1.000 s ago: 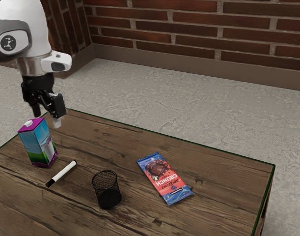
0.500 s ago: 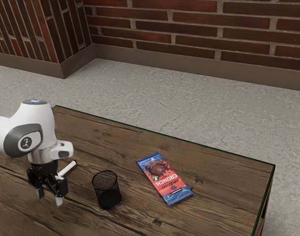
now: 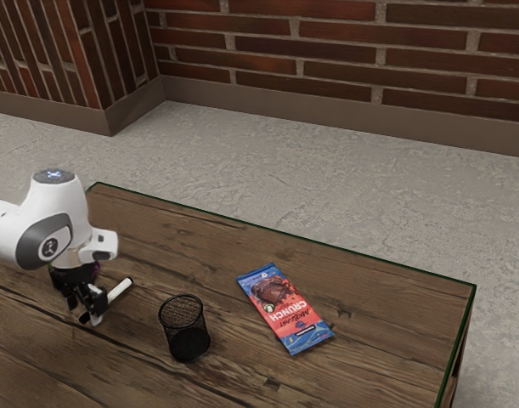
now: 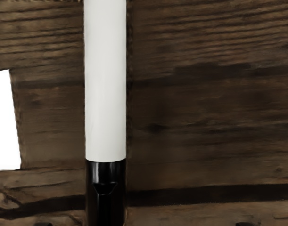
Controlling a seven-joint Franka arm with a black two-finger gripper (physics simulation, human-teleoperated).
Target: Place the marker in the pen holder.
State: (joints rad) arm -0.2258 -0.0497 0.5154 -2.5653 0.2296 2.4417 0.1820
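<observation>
My gripper (image 3: 86,318) is low over the table in the exterior view, at the black-capped end of the marker (image 3: 121,290). Its fingers stand apart, so it is open. The marker's white body sticks out beyond the hand, lying on the wood. In the wrist view, the marker (image 4: 105,84) runs down to its black cap, with the dark edges of the two fingers far apart at the lower border. The black mesh pen holder (image 3: 184,327) stands upright, a short way to the exterior view's right of the gripper.
A chocolate bar in a blue and red wrapper (image 3: 285,308) lies beyond the pen holder, towards the exterior view's right. The arm hides nearly all of the carton; a bit of purple shows beside the hand. A white patch (image 4: 4,120) lies beside the marker in the wrist view.
From above the far side of the carton, my hand came across and down towards the table. Over the last half second it shifted slightly back to the marker's capped end. The marker has not visibly moved.
</observation>
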